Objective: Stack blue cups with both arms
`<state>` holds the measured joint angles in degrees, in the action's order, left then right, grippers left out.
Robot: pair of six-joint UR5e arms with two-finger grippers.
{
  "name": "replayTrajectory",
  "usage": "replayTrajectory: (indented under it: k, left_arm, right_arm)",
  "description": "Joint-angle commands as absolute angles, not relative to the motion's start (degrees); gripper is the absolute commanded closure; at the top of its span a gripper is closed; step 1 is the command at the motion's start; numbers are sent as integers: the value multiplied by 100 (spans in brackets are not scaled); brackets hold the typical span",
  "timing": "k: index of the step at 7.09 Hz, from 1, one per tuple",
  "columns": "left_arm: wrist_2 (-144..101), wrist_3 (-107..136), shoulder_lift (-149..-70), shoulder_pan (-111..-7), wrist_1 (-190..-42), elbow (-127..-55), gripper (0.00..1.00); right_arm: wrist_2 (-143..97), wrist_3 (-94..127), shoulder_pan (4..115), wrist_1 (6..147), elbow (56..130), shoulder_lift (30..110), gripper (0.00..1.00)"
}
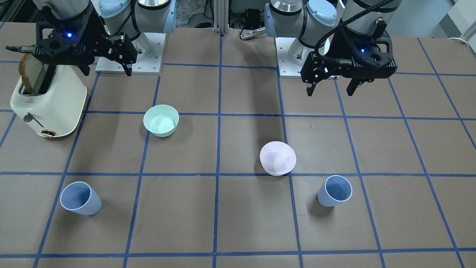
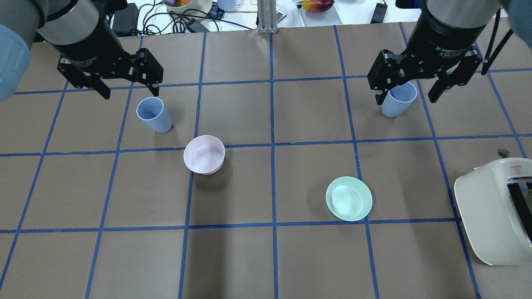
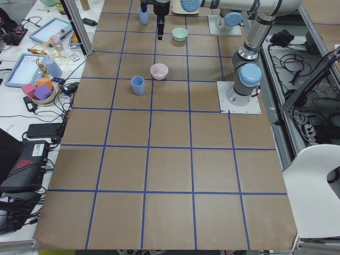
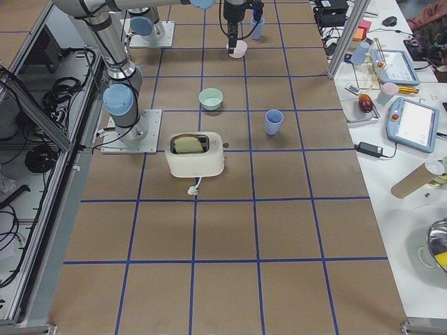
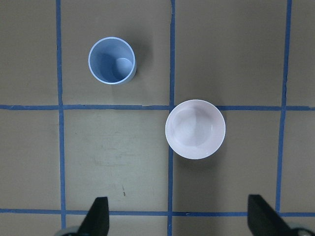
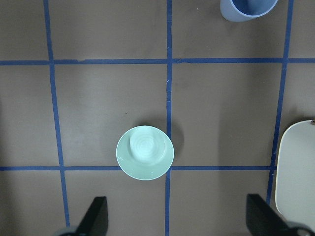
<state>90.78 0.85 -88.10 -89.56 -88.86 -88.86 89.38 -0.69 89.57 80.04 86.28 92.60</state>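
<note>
Two blue cups stand upright and apart on the brown table. The left cup [image 2: 153, 114] [image 1: 334, 191] also shows in the left wrist view [image 5: 111, 61]. The right cup [image 2: 399, 99] [image 1: 80, 198] is cut off by the top edge of the right wrist view [image 6: 248, 9]. My left gripper [image 2: 129, 89] [image 1: 331, 89] [image 5: 179, 221] hangs open and empty, high above the table, back from its cup. My right gripper [image 2: 406, 96] [image 1: 107, 69] [image 6: 178, 221] is also open and empty, held high and back from its cup.
A pale pink bowl [image 2: 204, 154] [image 5: 195, 129] sits just inward of the left cup. A mint-green bowl [image 2: 348, 198] [image 6: 145, 152] sits nearer the robot on the right. A cream toaster [image 2: 494, 211] [image 1: 48, 104] holding a bread slice [image 1: 29, 72] stands at the right side.
</note>
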Motion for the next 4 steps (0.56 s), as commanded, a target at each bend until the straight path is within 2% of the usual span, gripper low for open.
replayTrajectory:
  k: [1,4]
  left_arm:
    - [9079,88,-8815,-8956,-8886,-8886,0]
    - [9079,88,-8798,-8956,-8886,-8886,0]
  right_arm:
    - [8956,-70,8956,7989,8622,9264,0]
    - [8965,-70,8956,8041,8622,9246,0]
